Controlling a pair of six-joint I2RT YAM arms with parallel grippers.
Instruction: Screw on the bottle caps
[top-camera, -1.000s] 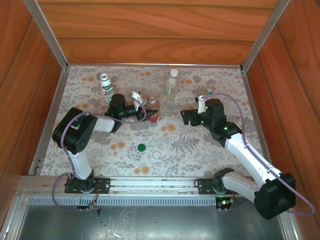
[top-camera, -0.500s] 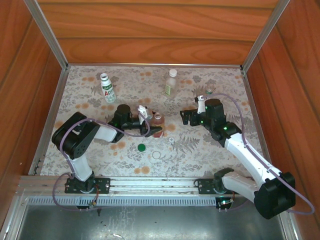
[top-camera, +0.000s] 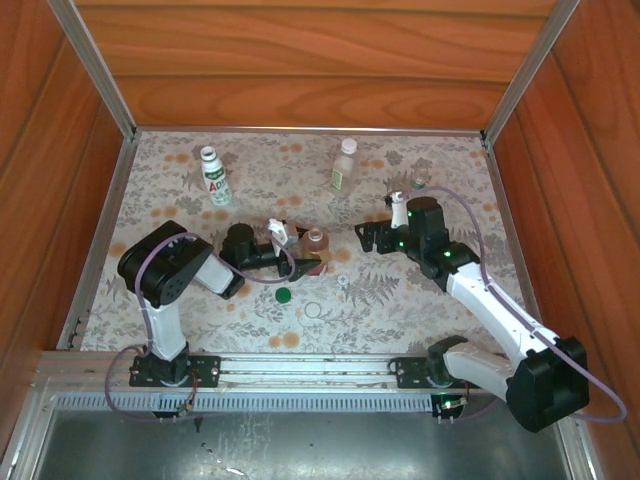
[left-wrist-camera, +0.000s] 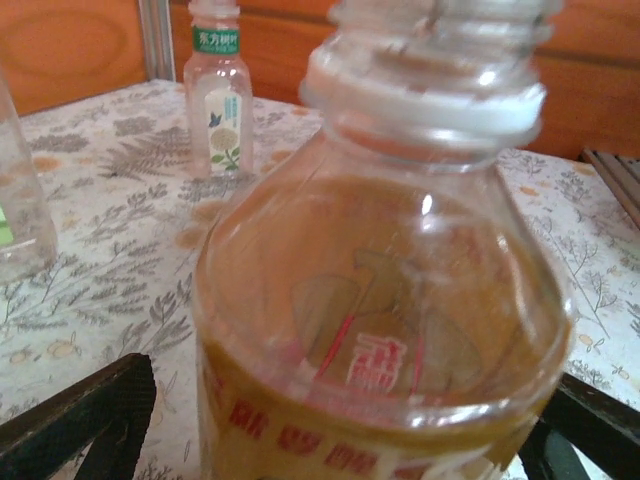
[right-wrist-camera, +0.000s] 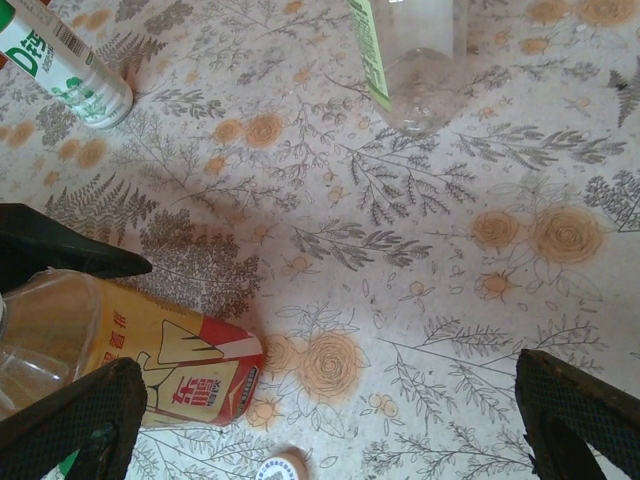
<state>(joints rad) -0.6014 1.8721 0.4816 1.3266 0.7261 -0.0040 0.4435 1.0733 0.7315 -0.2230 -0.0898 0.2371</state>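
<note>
Top external view: found the amber bottle upright mid-table, neck bare, with the left gripper set around it. Left wrist view: saw its fingers spread to either side of the bottle, not pinching. Noted the right gripper near the bottle on the other side, fingers spread wide, holding nothing. Spotted the dark green cap near the bottle's front and a white cap just beside its base. Judged the risks: unclamped, could have spun or toppled under a cap pressed down; could have tipped from a finger's nudge; could have cross-threaded with the wrong cap.
</note>
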